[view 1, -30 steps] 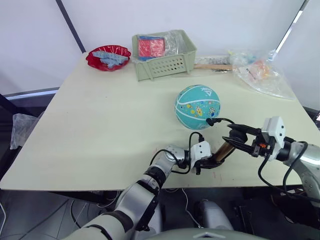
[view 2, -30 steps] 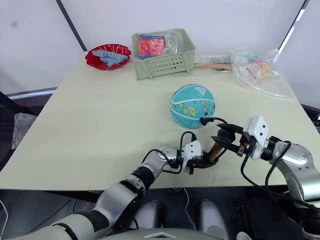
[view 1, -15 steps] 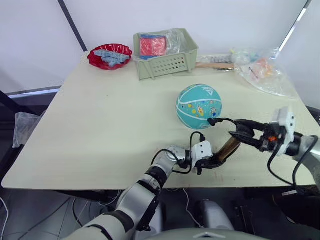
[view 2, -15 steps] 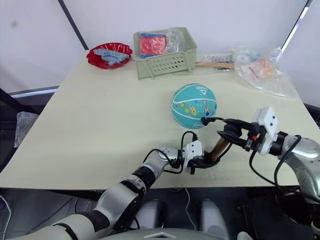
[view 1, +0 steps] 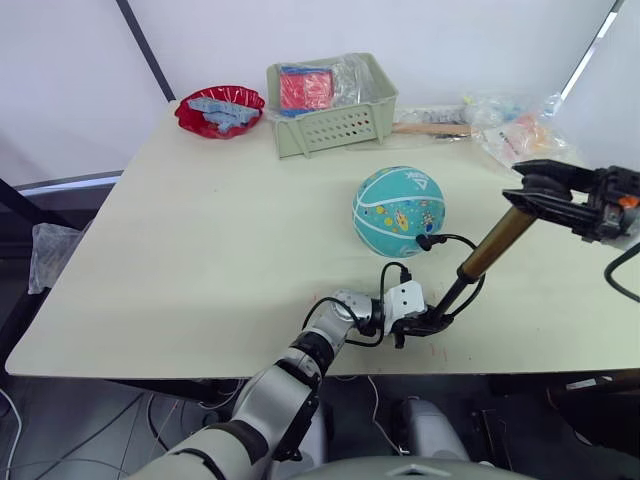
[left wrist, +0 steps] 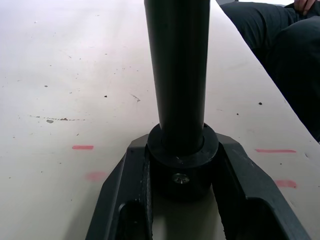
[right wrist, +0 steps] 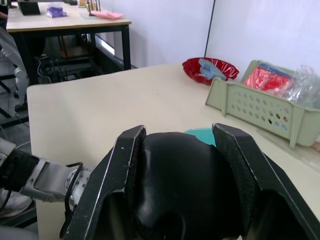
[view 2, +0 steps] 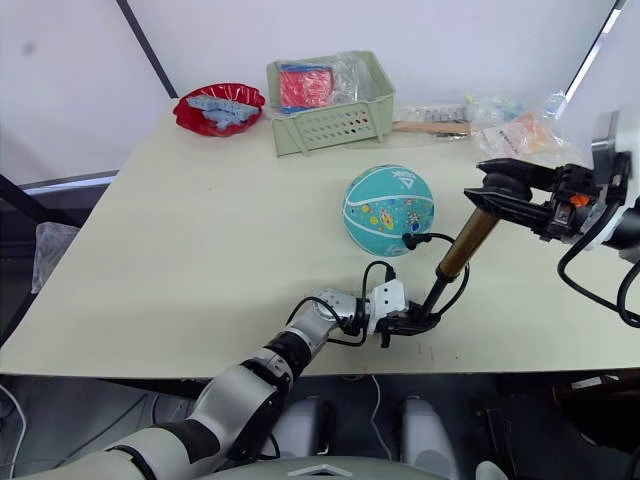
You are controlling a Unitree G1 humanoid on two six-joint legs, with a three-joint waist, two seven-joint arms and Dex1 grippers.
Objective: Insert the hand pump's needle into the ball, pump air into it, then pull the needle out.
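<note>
The teal ball (view 1: 397, 210) rests mid-table, right of centre. The hand pump (view 1: 494, 244) stands steeply tilted beside it, bronze barrel up and a black rod (view 1: 453, 296) running down to its end cap. My left gripper (view 1: 428, 322) is shut on that end cap (left wrist: 182, 165) at the table surface. My right gripper (view 1: 545, 186) is shut on the black T-handle (right wrist: 182, 185) up at the right. A thin black hose (view 1: 462, 243) loops to a black fitting (view 1: 422, 242) against the ball's lower right; the needle's pin itself is hidden.
A green basket (view 1: 335, 128) and a red bowl (view 1: 218, 110) stand at the back, with a wooden-handled tool (view 1: 430, 128) and plastic bags (view 1: 520, 135) at the back right. The table's front edge (view 1: 300, 372) runs just on the near side of my left gripper. A person's dark-clad legs (left wrist: 285, 55) are beyond the table edge.
My right gripper has risen up and to the right with the handle, drawing the pump out long and tipping it steeper. The left gripper and ball stay put.
</note>
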